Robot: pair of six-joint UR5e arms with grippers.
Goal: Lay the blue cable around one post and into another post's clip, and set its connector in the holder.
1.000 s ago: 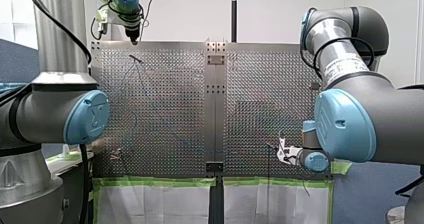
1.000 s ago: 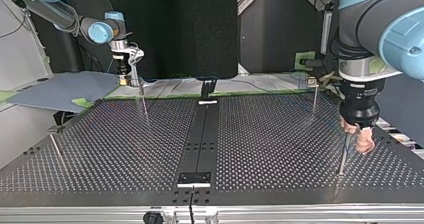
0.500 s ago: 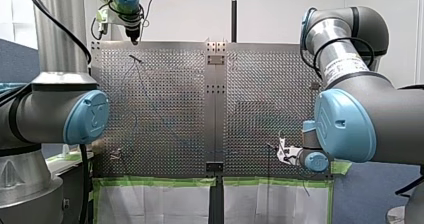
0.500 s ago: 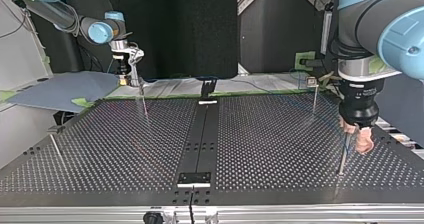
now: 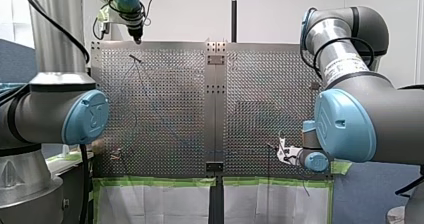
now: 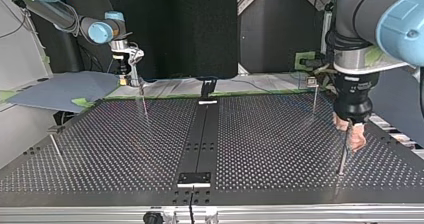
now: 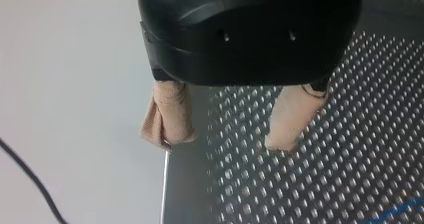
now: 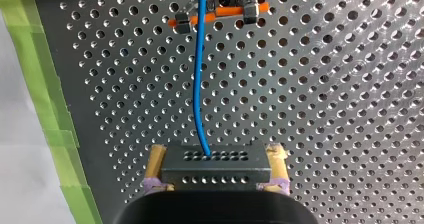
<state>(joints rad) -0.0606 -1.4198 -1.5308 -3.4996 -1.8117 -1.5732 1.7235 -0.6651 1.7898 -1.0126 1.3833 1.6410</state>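
The right claw pinches the dark connector — rigid, the sound hold; its blue cable, thin and likely limp, trails ahead toward an orange clip. The left claw gapes empty.

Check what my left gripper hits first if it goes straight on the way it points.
Probably the perforated table, near its edge: the top view shows the thin post standing in front of my left gripper, and the left wrist view has the table's edge at the tip of one pad. Depth unclear.
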